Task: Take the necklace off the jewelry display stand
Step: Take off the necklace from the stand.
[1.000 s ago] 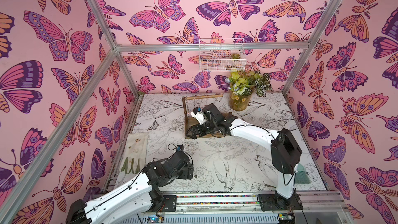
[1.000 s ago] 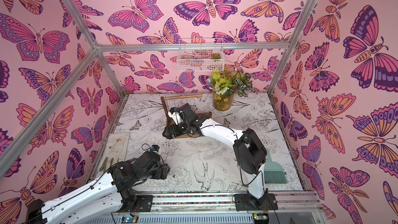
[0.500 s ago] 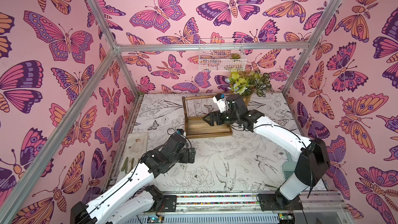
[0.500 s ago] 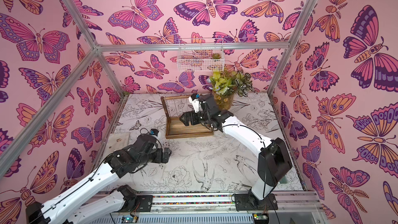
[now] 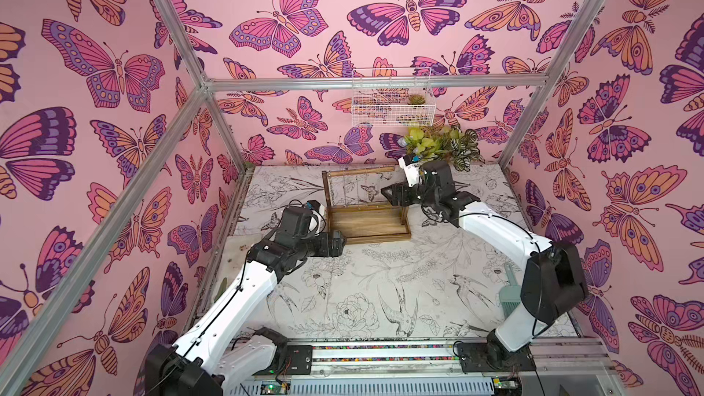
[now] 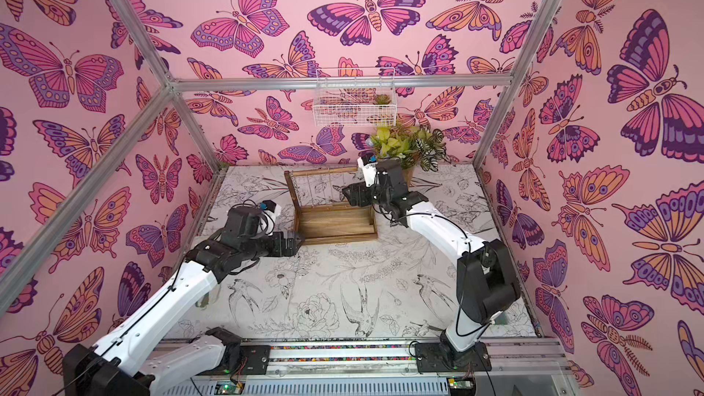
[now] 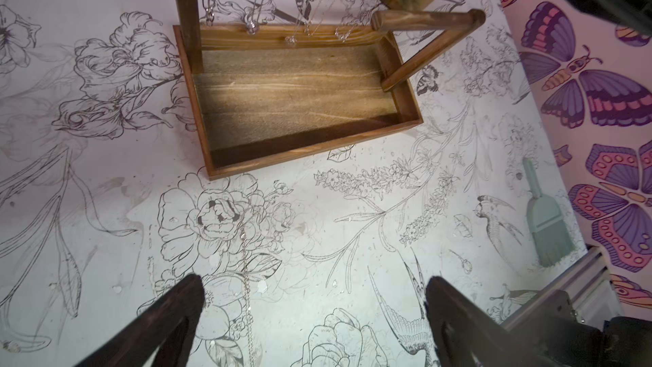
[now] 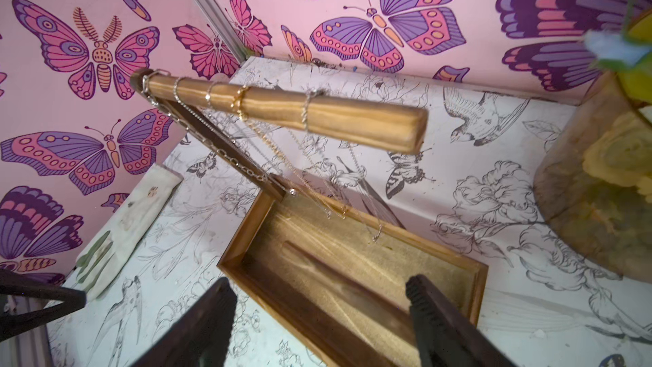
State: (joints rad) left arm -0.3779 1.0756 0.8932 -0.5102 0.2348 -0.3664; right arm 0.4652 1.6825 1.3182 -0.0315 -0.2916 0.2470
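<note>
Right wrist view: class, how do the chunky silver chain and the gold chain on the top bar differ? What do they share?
Links: the chunky silver chain has large open links; the gold chain has fine ones. Place: the silver chain hangs at the bar's end by the upright; the gold chain sits nearer the middle. Both loop over the top bar and hang down toward the tray.

Both top views bright, even light, only faint shadows on table (image 5: 362,272). Wrist views: pink cast, wide-angle stretch at edges. Plant pot (image 8: 582,206) blurred up close. Dark shadow band inside jewelry display stand (image 7: 310,151) tray.
</note>
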